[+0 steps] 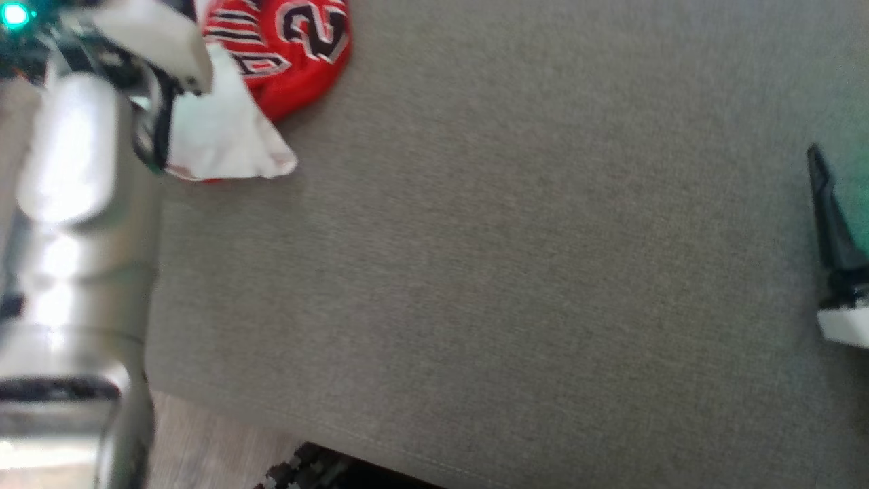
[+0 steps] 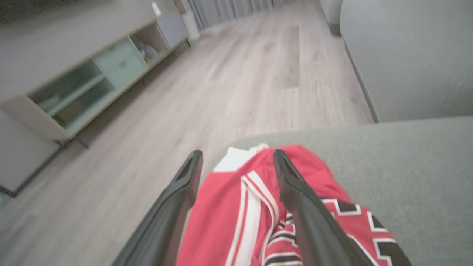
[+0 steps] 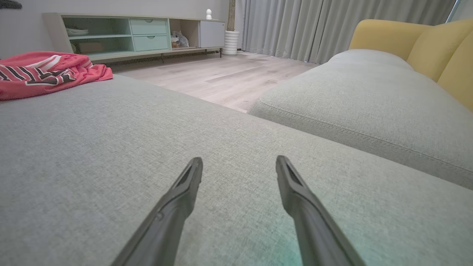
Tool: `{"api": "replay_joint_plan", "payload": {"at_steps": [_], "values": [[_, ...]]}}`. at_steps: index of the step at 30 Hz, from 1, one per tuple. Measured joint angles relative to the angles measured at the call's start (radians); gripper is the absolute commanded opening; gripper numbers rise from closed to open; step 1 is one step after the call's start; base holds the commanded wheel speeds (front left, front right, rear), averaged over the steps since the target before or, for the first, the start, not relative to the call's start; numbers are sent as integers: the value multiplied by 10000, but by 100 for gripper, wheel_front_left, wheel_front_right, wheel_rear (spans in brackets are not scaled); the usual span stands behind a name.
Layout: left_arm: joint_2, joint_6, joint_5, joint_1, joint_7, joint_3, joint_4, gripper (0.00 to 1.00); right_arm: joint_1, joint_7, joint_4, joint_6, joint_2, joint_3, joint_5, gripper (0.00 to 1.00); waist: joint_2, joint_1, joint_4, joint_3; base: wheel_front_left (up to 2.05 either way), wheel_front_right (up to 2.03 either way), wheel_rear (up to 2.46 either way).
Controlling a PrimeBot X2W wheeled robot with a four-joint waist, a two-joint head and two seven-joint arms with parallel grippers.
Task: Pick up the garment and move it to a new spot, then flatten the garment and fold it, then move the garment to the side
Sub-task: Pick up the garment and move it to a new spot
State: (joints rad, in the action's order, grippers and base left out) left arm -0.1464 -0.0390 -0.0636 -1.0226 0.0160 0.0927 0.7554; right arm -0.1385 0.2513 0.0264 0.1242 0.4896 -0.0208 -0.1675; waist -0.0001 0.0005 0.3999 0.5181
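The garment (image 1: 292,54) is a red jersey with black and white lettering and a white part. It lies bunched at the far left corner of the grey sofa cushion (image 1: 509,272). My pale left arm hangs over its left side and hides part of it. In the left wrist view my left gripper (image 2: 237,155) is open, its fingers straddling the garment (image 2: 229,207) just above the cloth, with nothing gripped. My right gripper (image 3: 238,162) is open over bare cushion, far from the garment (image 3: 48,72). One of its dark fingers (image 1: 831,217) shows at the head view's right edge.
The cushion's edge runs just beyond the garment, with wood floor (image 2: 240,74) below it. A low cabinet (image 3: 140,33) with pale green drawers stands across the floor. A second grey cushion (image 3: 369,92) and a yellow backrest (image 3: 406,37) lie to the right.
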Motion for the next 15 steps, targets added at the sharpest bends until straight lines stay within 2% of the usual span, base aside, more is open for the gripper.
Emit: {"api": "replay_joint_plan", "payload": {"at_steps": [6,8,9,10,11,12,15], "values": [[-249,-495,-376,-844,1530,-107,2493,100,-623,100,-460,0,151,-176,0,100,0,-2,-469,798,0,0,0],[-382,-504,-408,-839,1896,-71,3214,100,-805,130,-552,0,127,-245,0,100,0,-5,-719,998,0,0,0],[-462,-504,-408,-842,1988,-61,3442,75,-892,134,-587,0,104,-255,0,100,0,-5,-837,1092,0,0,0],[-566,-506,-408,-877,1964,-63,3519,0,-982,148,-616,0,71,-259,0,100,1,-5,-953,1173,0,0,0],[-706,-506,-410,-989,1843,-79,3584,0,-1061,173,-640,0,8,-247,0,100,1,-6,-1057,1243,0,0,0],[-903,-579,-414,-1187,1266,-98,3718,0,-1179,205,-656,0,-109,-188,0,100,0,-5,-1232,1357,0,0,0],[-1014,-523,-322,-1157,-6,27,3764,0,-1226,215,-546,0,-270,-138,2,100,0,-2,-1380,1288,0,0,0]]}}
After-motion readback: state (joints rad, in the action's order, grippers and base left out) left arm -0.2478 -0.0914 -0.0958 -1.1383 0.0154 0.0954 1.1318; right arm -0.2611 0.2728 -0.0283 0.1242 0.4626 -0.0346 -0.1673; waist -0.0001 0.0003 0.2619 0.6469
